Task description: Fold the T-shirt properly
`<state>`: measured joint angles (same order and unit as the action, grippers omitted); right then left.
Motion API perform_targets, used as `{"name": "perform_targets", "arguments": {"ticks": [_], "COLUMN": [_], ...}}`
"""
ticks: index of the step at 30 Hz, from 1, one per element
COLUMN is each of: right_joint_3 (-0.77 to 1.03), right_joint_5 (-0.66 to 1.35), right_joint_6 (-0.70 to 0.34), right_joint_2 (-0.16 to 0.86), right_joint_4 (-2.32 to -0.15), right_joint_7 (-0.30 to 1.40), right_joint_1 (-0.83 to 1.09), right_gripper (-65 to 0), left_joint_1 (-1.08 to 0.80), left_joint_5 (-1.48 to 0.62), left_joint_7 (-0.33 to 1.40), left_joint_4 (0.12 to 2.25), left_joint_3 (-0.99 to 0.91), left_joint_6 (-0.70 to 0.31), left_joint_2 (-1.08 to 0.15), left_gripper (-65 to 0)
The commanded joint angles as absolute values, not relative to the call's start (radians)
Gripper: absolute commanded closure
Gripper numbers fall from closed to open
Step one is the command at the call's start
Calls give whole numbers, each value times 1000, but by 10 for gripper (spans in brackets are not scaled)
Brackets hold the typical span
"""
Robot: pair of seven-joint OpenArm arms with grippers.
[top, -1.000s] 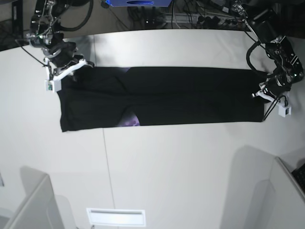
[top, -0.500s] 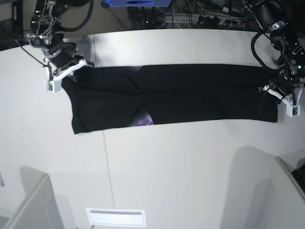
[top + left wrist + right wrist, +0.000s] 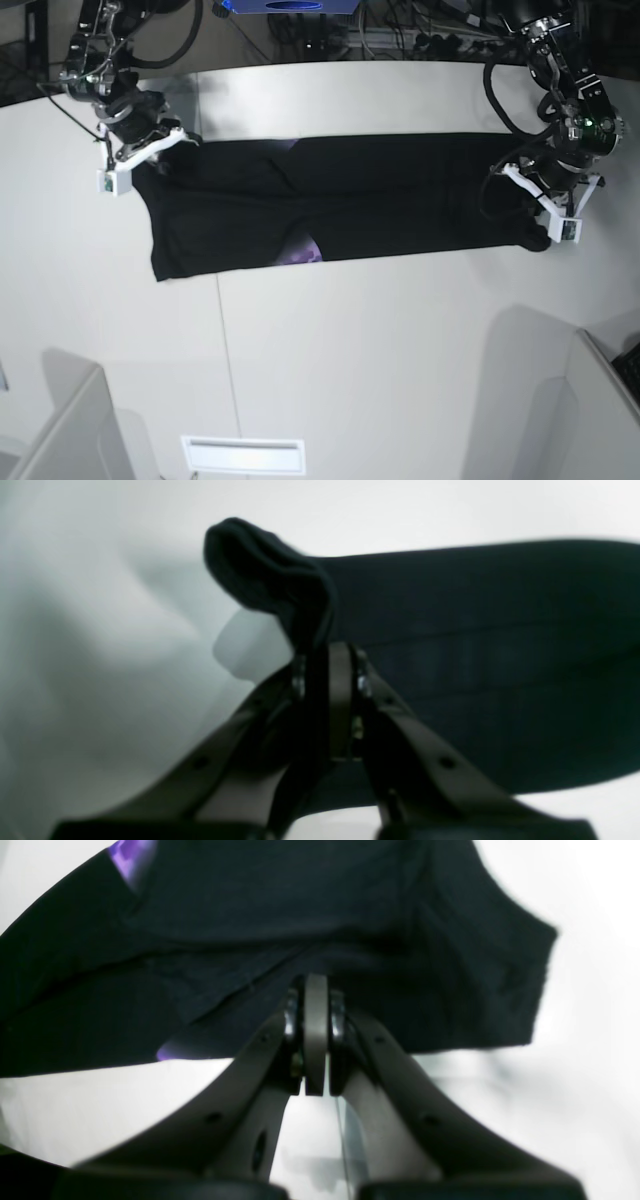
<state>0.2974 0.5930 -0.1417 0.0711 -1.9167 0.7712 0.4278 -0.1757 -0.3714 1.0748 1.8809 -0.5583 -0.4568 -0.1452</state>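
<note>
- We see the T-shirt (image 3: 350, 205) stretched in a long band across the counter's (image 3: 400, 360) far half.
- Our left tool (image 3: 327, 680) pinches one end.
- Our right tool (image 3: 315, 1040) clamps the other.

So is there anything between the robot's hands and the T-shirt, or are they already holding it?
Nothing visible is in the way. The left gripper is shut on one end of the black T-shirt, and the right gripper is shut on the other end. The shirt lies stretched between them on the white table.
</note>
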Motion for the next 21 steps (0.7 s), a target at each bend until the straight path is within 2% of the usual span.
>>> {"name": "perform_targets", "arguments": {"ticks": [1,8,16,21], "right_joint_3": [303,303,303,303], "right_joint_5": [601,601,601,601], "right_joint_6": [-150,-148,-148,-148], "right_joint_2": [79,74,74,74], "right_joint_4": [-1937,-1937,-1936,-1936], "right_joint_7": [754,754,754,754], "right_joint_1": [423,423,426,426], "right_gripper": [0,0,0,0], "left_joint_1": [-170,-163,-136,-119], "left_joint_5": [-381,-386,-381,-381], "left_joint_7": [1059,1059,1058,1058], "left_joint_4": [1906,1906,1900,1900], "left_joint_3": [-538,-378,-259,-202], "left_joint_6": [-443,-357,-346,-295], "left_joint_2": [-148,-116,-59,-38], "left_gripper": [0,0,0,0]}}
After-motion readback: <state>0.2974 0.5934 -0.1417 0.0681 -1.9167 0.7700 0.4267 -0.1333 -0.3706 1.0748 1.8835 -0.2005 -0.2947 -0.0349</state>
